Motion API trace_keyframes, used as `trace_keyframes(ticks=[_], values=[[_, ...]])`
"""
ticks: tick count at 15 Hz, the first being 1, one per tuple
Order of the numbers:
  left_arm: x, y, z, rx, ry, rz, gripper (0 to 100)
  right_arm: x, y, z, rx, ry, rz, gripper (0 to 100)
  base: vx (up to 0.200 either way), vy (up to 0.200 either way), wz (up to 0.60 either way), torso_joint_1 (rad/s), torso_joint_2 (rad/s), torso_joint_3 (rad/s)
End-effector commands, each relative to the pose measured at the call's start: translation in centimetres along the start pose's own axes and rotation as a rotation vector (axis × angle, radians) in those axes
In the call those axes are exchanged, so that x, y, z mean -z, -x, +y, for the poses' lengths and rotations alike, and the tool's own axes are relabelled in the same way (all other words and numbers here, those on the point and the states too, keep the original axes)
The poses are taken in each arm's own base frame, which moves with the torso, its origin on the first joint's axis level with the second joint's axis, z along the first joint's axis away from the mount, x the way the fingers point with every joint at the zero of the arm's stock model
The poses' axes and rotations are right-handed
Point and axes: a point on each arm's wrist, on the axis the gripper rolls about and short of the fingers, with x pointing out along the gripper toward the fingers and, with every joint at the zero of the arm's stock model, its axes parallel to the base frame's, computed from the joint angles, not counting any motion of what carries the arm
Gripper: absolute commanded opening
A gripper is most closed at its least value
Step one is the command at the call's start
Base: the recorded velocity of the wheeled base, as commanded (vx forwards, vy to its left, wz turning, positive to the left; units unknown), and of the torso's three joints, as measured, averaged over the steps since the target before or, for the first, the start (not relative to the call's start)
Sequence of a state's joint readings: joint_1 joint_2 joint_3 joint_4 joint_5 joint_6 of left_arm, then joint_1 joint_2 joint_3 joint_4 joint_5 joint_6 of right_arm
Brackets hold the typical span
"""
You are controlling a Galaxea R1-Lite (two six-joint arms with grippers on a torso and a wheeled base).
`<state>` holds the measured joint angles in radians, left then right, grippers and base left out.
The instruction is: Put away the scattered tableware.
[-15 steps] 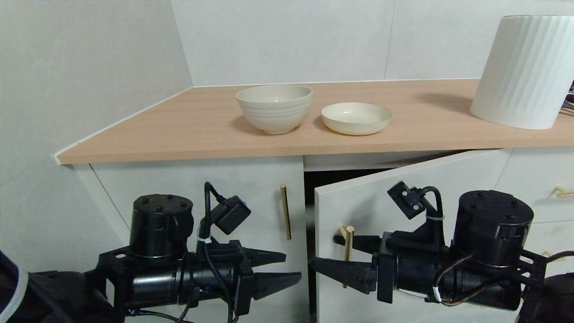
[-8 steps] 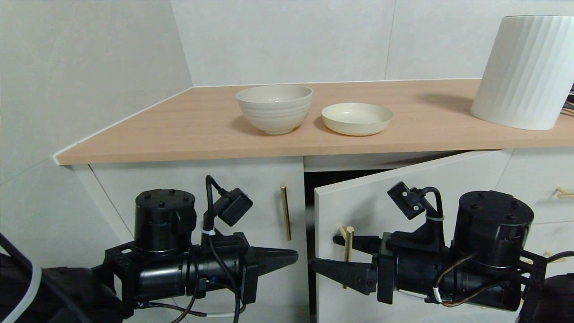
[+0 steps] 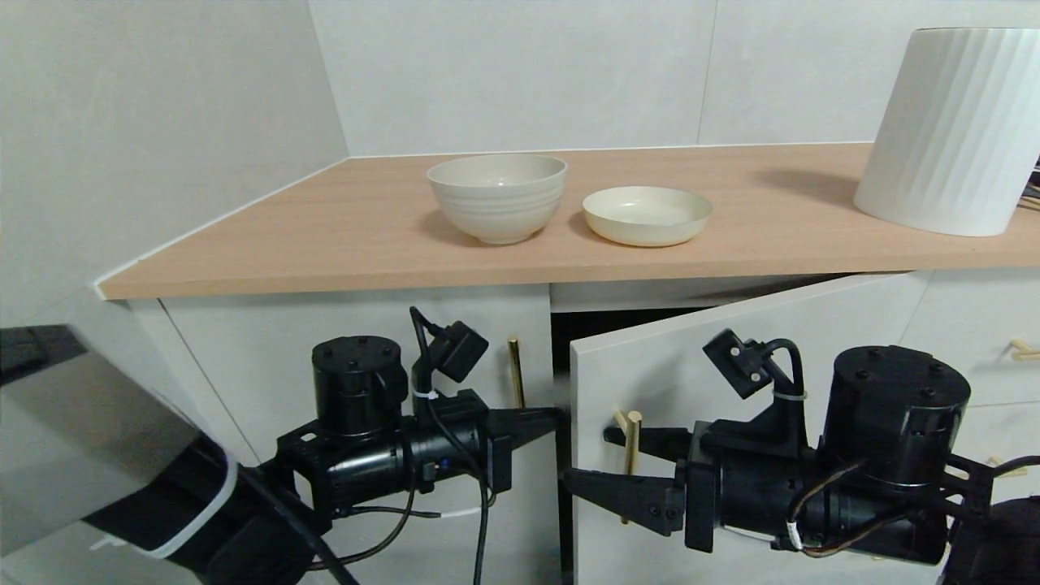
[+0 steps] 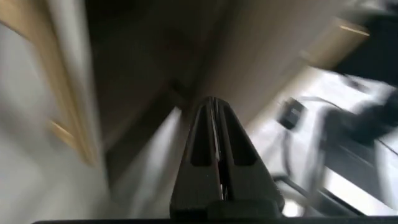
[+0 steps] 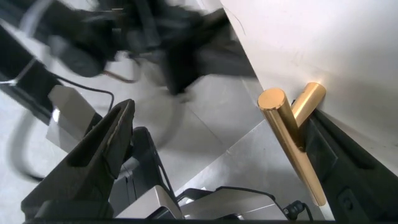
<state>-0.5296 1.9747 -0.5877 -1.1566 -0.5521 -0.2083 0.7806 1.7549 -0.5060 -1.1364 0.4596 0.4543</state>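
A: Largest entries first?

B: Counter (image 3: 325,244), wooden top, above both grippers. Cabinet door (image 3: 731,341), ajar, directly behind the right gripper (image 3: 589,457). White ribbed tub (image 3: 951,130), standing on the counter, high and off to that gripper's right.

A: The grippers?

B: Right gripper: fingers spread, one on either side of the brass handle (image 3: 632,422) of the ajar door; contact cannot be told. Left gripper (image 3: 552,418): fingers pressed together, holding nothing, tip at the dark gap beside the door's edge.

A: Tableware?

B: Bowl (image 3: 497,195), upright on the counter, above the left gripper. Dish (image 3: 647,214), shallow, near the bowl but apart from it, above the right gripper's fingertips.

A: Smallest?

B: Second handle (image 3: 515,382), upright on the shut door, just behind the left gripper.
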Motion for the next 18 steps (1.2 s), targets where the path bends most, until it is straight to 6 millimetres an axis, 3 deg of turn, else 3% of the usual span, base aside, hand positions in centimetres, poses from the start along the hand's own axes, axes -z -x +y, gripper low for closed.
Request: trace_keyframes(ticks=[1,4,10,13,15,18], values=[[1.9,-2.2,1.1,-0.012,0.001,0.010,0,0.0,0.1,0.0,0.002,0.000,-0.002,100,0.000,0.000,0.00,0.000,0.00,0.000],[2.0,-3.3,1.1,-0.021,-0.035,-0.048,0,0.1,0.1,-0.1,0.004,0.000,0.002,100,0.000,0.000,0.00,0.000,0.00,0.000],[1.8,-4.3,-0.9,0.033,-0.087,-0.124,0,-0.4,0.7,-0.7,0.032,0.001,-0.015,100,0.000,0.000,0.00,0.000,0.00,0.000],[1.9,-4.6,-1.1,0.027,-0.087,-0.125,0,-0.8,1.7,-2.3,0.099,0.031,-0.031,100,0.000,0.000,0.00,0.000,0.00,0.000],[1.8,-4.5,-1.1,0.028,-0.088,-0.128,0,-0.3,2.2,-3.4,0.152,0.075,0.013,100,0.000,0.000,0.00,0.000,0.00,0.000],[1.4,-4.4,-1.3,0.031,-0.095,-0.142,0,1.2,3.9,-2.8,0.185,0.038,0.093,100,0.000,0.000,0.00,0.000,0.00,0.000]])
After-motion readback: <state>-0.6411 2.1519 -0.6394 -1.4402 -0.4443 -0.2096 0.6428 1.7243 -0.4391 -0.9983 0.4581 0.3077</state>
